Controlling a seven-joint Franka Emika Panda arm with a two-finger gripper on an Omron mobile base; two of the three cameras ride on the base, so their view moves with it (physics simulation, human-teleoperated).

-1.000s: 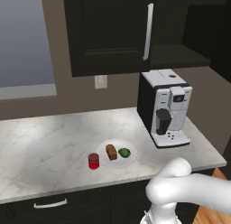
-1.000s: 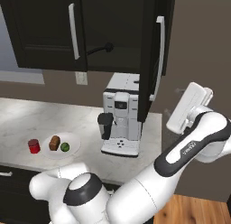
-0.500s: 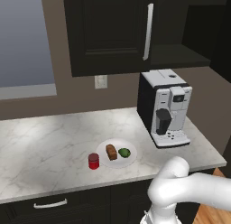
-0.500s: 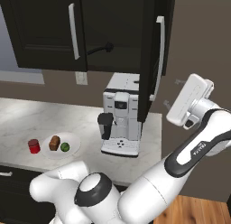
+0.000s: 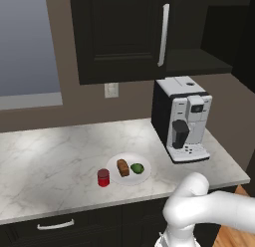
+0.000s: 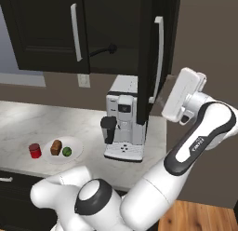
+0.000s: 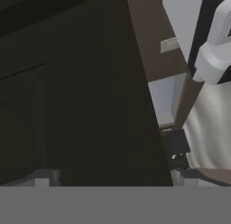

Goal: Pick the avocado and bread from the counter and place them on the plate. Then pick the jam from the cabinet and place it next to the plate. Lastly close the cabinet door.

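The bread [image 5: 122,167] and the avocado [image 5: 137,168] lie side by side on the white plate [image 5: 144,177], on the marble counter [image 5: 50,161]. The red jam [image 5: 103,177] stands on the counter just left of the plate. In the right base view the same group shows as jam [image 6: 34,150], bread [image 6: 56,147] and avocado [image 6: 67,151]. The cabinet [image 6: 116,34] is open and its cabinet door [image 6: 147,62] swings out toward me. My gripper [image 6: 173,96] hovers open just right of that door. In the hand view the gripper [image 7: 113,177] faces the dark door panel [image 7: 81,96], holding nothing.
A white and black coffee machine [image 5: 183,119] stands on the counter right of the plate, under the open cabinet. A dark long-handled tool [image 6: 104,50] lies on the cabinet shelf. The neighbouring door [image 5: 119,37] is shut. A wall outlet [image 5: 112,89] sits below it.
My hand has moved up and left, closer to the open door's outer face. Its jaws stay open. The things on the counter have not moved.
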